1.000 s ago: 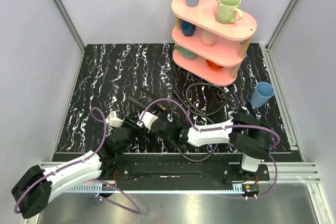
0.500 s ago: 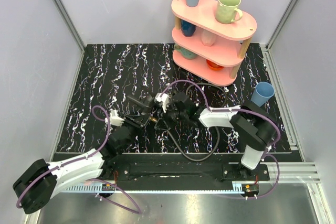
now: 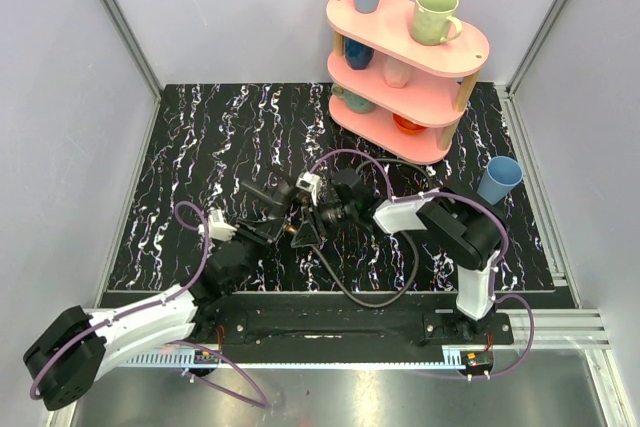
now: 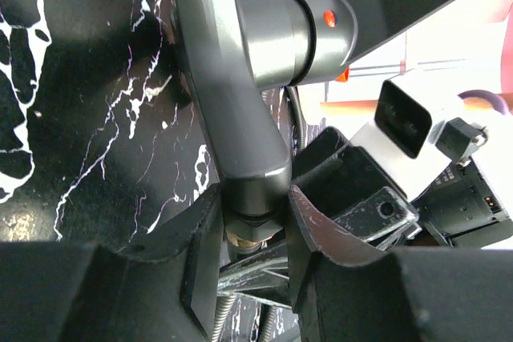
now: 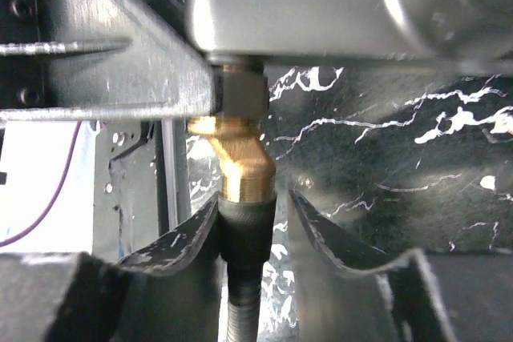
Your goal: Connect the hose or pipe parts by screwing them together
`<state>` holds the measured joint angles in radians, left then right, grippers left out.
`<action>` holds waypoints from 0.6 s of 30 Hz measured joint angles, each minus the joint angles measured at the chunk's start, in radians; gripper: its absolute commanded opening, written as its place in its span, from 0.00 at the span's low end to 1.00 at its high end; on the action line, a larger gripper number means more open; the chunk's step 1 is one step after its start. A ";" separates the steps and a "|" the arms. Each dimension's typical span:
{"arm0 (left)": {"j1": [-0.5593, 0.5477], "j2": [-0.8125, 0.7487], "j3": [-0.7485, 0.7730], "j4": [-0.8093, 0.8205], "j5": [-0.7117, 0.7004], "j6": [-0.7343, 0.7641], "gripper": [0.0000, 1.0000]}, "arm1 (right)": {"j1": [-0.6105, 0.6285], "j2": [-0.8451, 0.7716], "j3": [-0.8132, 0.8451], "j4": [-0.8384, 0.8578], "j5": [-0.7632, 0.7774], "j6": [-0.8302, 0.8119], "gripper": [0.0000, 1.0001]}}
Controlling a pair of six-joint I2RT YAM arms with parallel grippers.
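Left gripper (image 4: 250, 258) pinches the grey nozzle (image 4: 240, 94), right gripper (image 5: 250, 230) is open around the hose (image 5: 244, 234); keep brass fitting (image 5: 240, 158) square while turning.

No legible text or markings

Hose (image 5: 243, 310) cut off below brass fitting (image 5: 239, 167)

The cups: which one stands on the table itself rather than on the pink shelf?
The blue cup at the right, beside the pink shelf. It stands alone on the marbled table; every other cup sits on a shelf tier.
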<state>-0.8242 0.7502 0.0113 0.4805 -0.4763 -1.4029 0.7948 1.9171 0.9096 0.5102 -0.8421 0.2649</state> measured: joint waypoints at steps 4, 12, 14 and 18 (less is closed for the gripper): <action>-0.005 -0.047 0.000 -0.047 0.014 -0.014 0.00 | 0.014 -0.058 -0.008 -0.038 0.129 -0.016 0.72; -0.008 -0.145 0.000 -0.148 0.028 -0.031 0.00 | 0.079 -0.284 -0.016 -0.205 0.509 -0.130 0.79; -0.008 -0.154 0.000 -0.160 0.028 -0.042 0.00 | 0.134 -0.299 -0.016 -0.253 0.619 -0.161 0.79; -0.009 -0.160 0.000 -0.177 0.035 -0.065 0.00 | 0.285 -0.299 -0.016 -0.345 0.813 -0.240 0.80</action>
<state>-0.8330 0.5903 0.0113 0.3038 -0.4412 -1.4681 1.0798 1.6180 0.8940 0.1650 -0.0296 0.0250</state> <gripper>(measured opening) 0.359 0.794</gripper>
